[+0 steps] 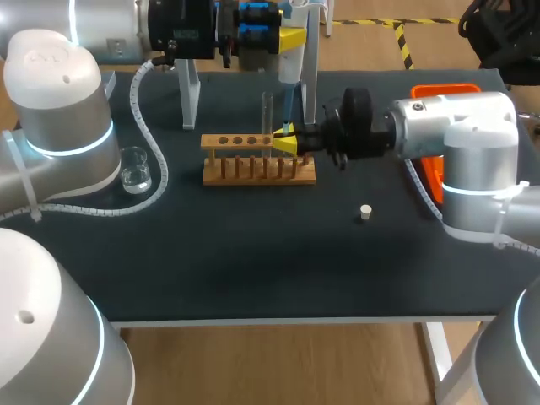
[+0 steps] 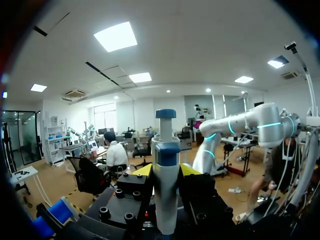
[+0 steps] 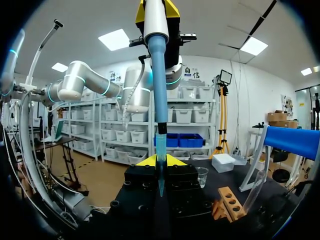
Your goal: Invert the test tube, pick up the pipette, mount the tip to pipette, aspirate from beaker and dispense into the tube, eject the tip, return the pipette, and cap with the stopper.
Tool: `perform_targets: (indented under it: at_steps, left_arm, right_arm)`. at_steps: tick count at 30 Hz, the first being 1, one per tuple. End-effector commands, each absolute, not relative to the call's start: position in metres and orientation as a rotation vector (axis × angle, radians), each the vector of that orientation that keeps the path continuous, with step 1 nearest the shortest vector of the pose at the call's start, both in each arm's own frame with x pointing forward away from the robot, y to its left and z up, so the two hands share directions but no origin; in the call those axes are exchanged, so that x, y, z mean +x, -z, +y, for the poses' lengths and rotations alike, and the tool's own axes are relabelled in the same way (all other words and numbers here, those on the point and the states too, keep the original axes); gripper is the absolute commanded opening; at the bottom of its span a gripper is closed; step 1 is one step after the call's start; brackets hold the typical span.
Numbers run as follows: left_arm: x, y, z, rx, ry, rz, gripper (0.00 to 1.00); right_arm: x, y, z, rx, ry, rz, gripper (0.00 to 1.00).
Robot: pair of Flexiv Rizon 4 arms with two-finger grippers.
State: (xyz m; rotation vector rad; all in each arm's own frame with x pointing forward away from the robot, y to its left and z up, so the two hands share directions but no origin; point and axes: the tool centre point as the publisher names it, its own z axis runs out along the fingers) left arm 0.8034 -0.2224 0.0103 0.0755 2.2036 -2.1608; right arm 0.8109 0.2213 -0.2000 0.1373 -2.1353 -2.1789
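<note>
Starting from the near edge, the desk showed a wide strip of bare dark mat running its full width. A small white stopper lay alone on it, right of the middle and well apart from everything else.

Further back, a wooden rack stood across the middle. A glass tube sat upright in a hole near its right end; I could not tell what was in it. Near the left edge stood a clear beaker, close to the left arm's cable, and it seemed to hold a little clear liquid.

The right gripper hung over the rack's right end, just beside the tube. Its fingers were pressed from both sides on a blue tip.

Above it, toward the far edge, the left gripper had its fingers clamped on the pipette, whose lower end met the tip. A white stand stood at the far edge, and an orange tray showed behind the right arm at the far right corner.
</note>
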Motion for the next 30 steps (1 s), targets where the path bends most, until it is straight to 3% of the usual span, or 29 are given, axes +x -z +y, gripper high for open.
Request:
perform_targets:
  at_steps: [1, 30]
  left_arm:
    - [0.8027, -0.0089, -0.2222, 0.073, 2.161, 2.201, 0.00]
    - [0.8027, -0.0089, -0.2222, 0.073, 2.161, 2.201, 0.00]
  right_arm:
    - [0.8112, 0.1988, 0.2196, 0.134, 2.182, -2.137, 0.00]
    - [0.8147, 0.1908, 0.2201, 0.138, 2.205, -2.130, 0.00]
